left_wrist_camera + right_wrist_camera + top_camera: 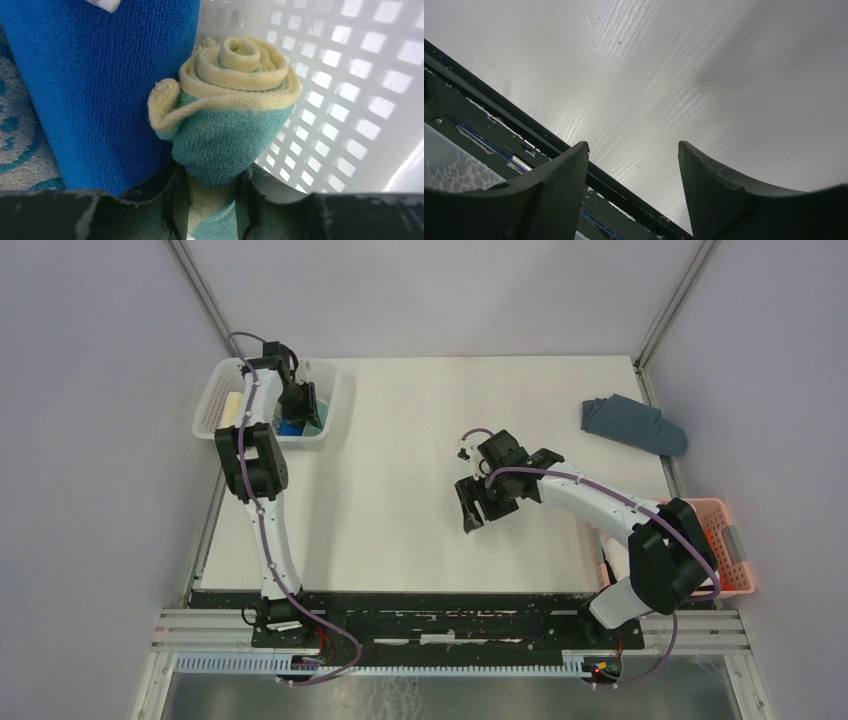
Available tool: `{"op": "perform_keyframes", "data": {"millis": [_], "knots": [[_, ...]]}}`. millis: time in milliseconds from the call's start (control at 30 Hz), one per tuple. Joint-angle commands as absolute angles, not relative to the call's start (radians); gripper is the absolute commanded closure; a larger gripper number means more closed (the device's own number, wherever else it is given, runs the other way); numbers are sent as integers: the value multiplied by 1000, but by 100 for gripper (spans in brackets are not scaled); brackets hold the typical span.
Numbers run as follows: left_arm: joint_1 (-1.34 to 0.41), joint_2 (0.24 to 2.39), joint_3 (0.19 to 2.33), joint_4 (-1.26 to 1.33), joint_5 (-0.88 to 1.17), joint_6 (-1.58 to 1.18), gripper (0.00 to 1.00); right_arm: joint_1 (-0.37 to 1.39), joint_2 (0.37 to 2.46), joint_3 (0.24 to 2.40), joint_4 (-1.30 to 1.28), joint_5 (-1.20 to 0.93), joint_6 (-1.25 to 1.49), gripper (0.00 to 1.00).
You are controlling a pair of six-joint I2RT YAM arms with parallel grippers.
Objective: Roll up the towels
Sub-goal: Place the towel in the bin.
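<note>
Right up front: left gripper [212, 200] pinching the bottom of the rolled yellow-and-teal towel [235, 115]. Held end-up inside the white basket [350, 100], snug against the royal blue towel [110, 90], which looks rolled too and stands right beside it. Seems like the drop-off stage for this roll.

Biggest worry: that loose outer flap on the left side of the spiral. Already curling away from the roll, so likely to spring open once let go, with only the blue neighbour and the basket wall to brace it. Could also snag on a finger during pull-out and drag the whole roll up, or tip it over. Probably worth lowering it fully and wedging it in before releasing.

Right gripper [478, 502] spread wide, holding nothing, hovering over bare desk [674, 75] around the middle. No trouble there. Slate grey-blue cloth [633, 424] way off in the far right corner, well apart from both arms.
</note>
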State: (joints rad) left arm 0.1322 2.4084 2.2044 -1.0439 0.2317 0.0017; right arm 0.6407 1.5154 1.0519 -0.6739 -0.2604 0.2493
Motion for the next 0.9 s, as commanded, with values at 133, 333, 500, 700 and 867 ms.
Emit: {"op": "perform_keyframes", "data": {"millis": [133,333,500,700,867], "knots": [[100,2452,2183,-1058,-68,35,68,638,1539,1076,-649,-256,276,26],[73,2476,2156,-1053,-144,-5,60,639,1542,1069,-631,-262,290,25],[58,2435,2142,-1053,-134,-28,47,638,1529,1067,-629,-248,289,25],[55,2353,2122,-1052,-91,-44,33,639,1517,1057,-612,-242,294,24],[55,2293,2139,-1060,-38,-51,33,638,1500,1047,-600,-244,295,24]]}}
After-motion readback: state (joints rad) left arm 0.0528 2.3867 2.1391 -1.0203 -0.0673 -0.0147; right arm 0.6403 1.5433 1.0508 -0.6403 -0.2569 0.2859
